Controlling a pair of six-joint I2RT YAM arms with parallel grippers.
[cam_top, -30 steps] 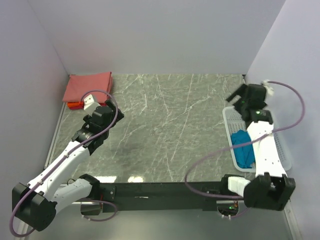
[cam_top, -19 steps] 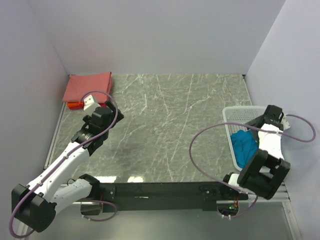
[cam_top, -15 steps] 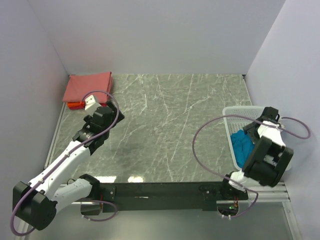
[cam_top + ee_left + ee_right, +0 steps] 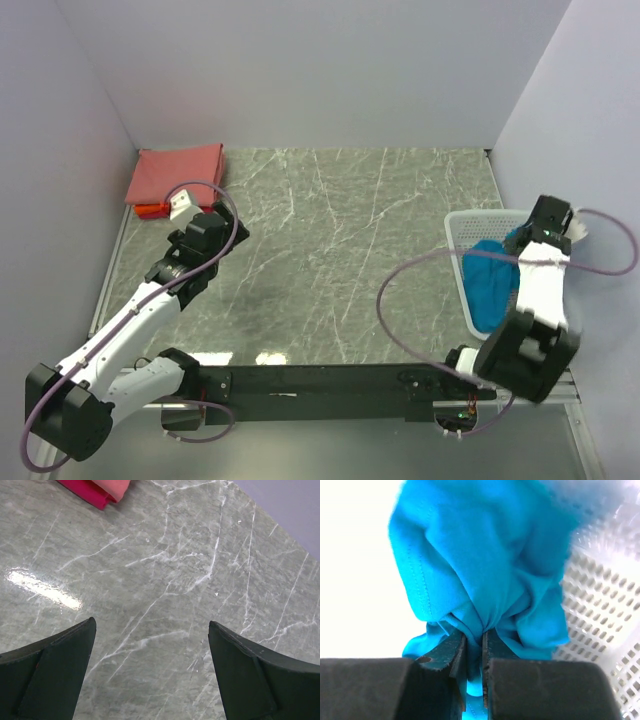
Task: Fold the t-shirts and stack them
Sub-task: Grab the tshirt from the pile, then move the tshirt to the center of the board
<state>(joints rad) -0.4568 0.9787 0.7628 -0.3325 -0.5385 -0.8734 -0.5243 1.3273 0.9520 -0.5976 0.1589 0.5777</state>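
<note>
A crumpled teal-blue t-shirt lies bunched in the white mesh basket at the right. My right gripper is shut on a fold of that shirt, the cloth pinched between its dark fingers. Two folded t-shirts sit stacked at the far left corner: a salmon-pink one on top of an orange-red one; a corner of them shows in the left wrist view. My left gripper hangs open over bare marble, near that stack, holding nothing.
The grey marble tabletop spreads between the two arms. Pale walls close the back and both sides. The basket wall stands right beside the right gripper. A purple cable loops off the right arm over the table.
The right arm swung down into the basket and its gripper shut on the teal-blue t-shirt, which now bulges higher. The left arm stayed put.
</note>
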